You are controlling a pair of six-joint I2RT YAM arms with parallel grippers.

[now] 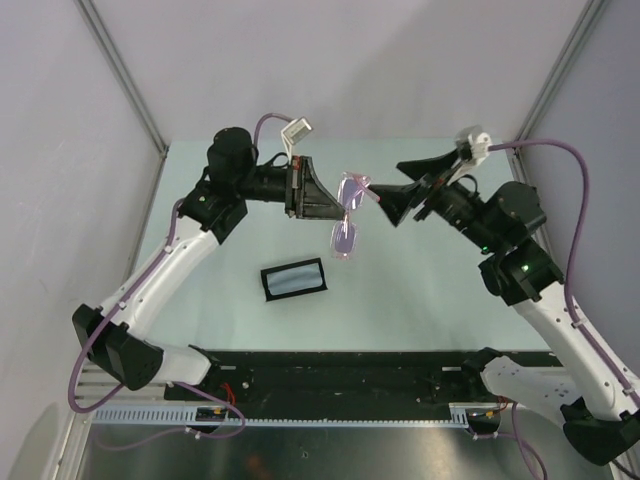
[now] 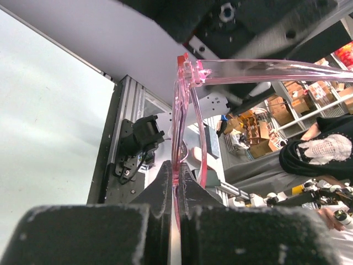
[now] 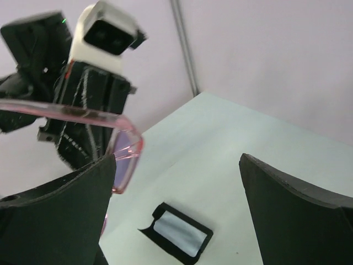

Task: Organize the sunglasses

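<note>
The sunglasses (image 1: pixel 346 238), with a thin pink frame and purple lenses, hang in the air above the middle of the table. My left gripper (image 1: pixel 334 203) is shut on their frame. In the left wrist view the fingertips (image 2: pixel 165 182) pinch the pink rim (image 2: pixel 177 127), and one temple arm (image 2: pixel 265 69) stretches off to the right. My right gripper (image 1: pixel 405 185) is open just right of the glasses. In the right wrist view the frame corner (image 3: pixel 126 148) sits by its left finger (image 3: pixel 66 215). The right finger (image 3: pixel 298 215) stands far apart from it, with nothing held between them.
A black oblong case (image 1: pixel 294 279) lies open on the pale green table (image 1: pixel 420 280) below the glasses, with a pale blue cloth (image 3: pixel 177 232) inside. Grey walls and metal posts (image 1: pixel 120 70) enclose the table. A black rail (image 1: pixel 340 375) runs along the near edge.
</note>
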